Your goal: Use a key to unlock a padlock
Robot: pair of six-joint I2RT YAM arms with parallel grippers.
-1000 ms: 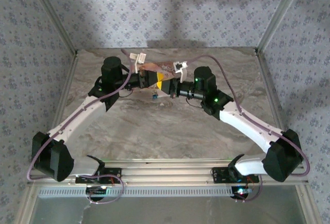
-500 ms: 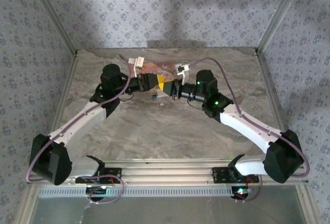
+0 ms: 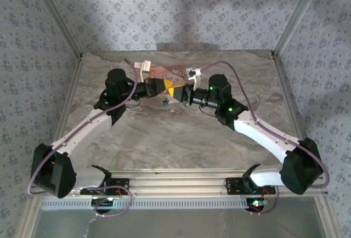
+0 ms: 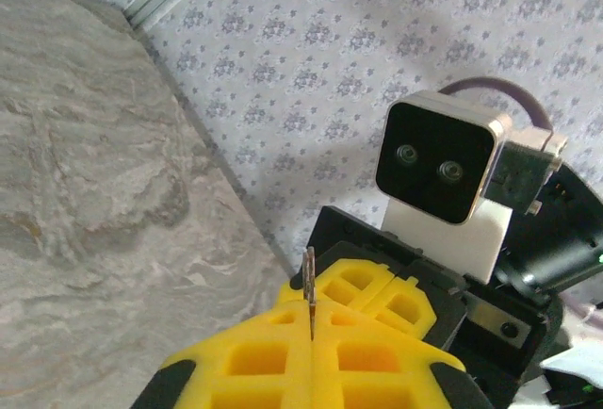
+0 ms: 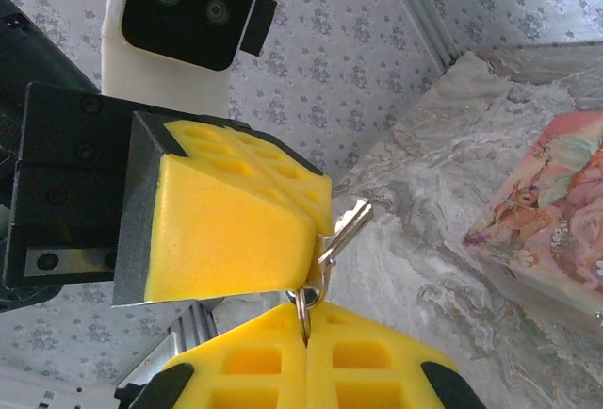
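Yellow-padded, the left gripper (image 4: 311, 332) is clamped on a thin metal key (image 4: 308, 286). The right gripper (image 5: 306, 338), tip to tip with it, pinches the key ring (image 5: 312, 292). The blue padlock (image 3: 164, 101) lies on the table (image 3: 164, 139) just nearward of both tips.

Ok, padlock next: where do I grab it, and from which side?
Grip the padlock by its blue body, coming straight down: it lies right by the pink floral item, with bare marble only on its near side. It is too small here to tell which way the shackle points, so check closer before closing.
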